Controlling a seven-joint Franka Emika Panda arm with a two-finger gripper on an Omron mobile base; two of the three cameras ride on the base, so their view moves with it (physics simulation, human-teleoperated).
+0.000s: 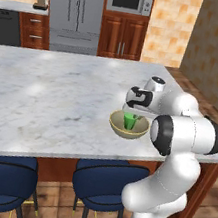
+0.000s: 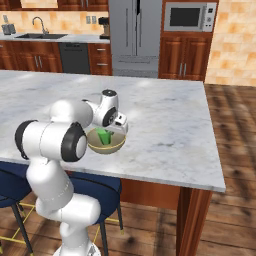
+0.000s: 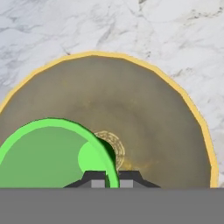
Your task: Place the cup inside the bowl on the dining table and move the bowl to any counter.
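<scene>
cup (image 3: 48,153) rim pinched between jaws, inside bowl (image 3: 144,113).

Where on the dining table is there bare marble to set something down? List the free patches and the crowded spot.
Nearly all of the dining table is bare: the wide stretch left of the bowl out to the far edge, and the far corner toward the tiled wall. The crowded spot is the near edge, where the gripper pinches the cup rim inside the bowl.

Bright green cup (image 3: 48,153) in a tan bowl (image 3: 144,109), yellow-rimmed; white-grey veined marble worktop (image 1: 47,95); blue stools (image 1: 104,178).
</scene>
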